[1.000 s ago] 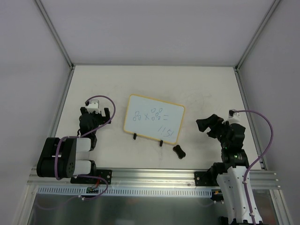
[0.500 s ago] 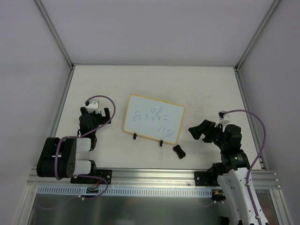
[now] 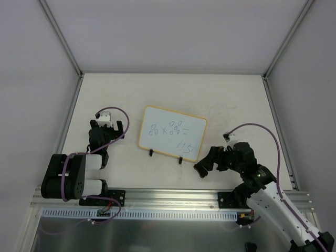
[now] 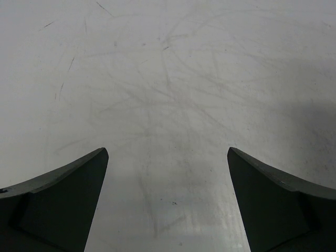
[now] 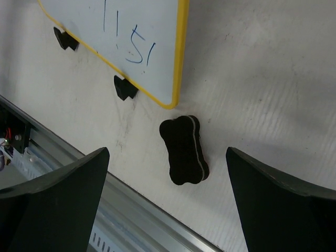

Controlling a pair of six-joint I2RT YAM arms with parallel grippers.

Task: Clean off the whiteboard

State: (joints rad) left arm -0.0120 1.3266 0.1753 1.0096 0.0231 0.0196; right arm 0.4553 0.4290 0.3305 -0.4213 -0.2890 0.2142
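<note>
We find the whiteboard (image 3: 172,132) lying near the middle of the worktop (image 3: 220,94), set slightly askew, its orange-yellow frame intact. Its two black clip feet (image 3: 151,153) are on the near edge. Dark handwritten marks (image 3: 170,128) cover its face: a row of small loops above, and short strokes toward the near right corner, which the right wrist view shows in blue (image 5: 128,44).

The right tool (image 3: 203,164) reaches in over the worktop just beyond the board's near right corner. Its jaws stand wide apart and hold nothing. In the wrist view the black bone-shaped eraser (image 5: 184,150) lies between the two fingers (image 5: 63,199) and below them, just beside the board's corner without touching it. The fingers do not touch the worktop.

The left tool (image 3: 109,126) sits left of the board, well apart from it. Its jaws are likewise spread fully and empty; its wrist view (image 4: 168,152) shows only scuffed worktop between them.
</note>
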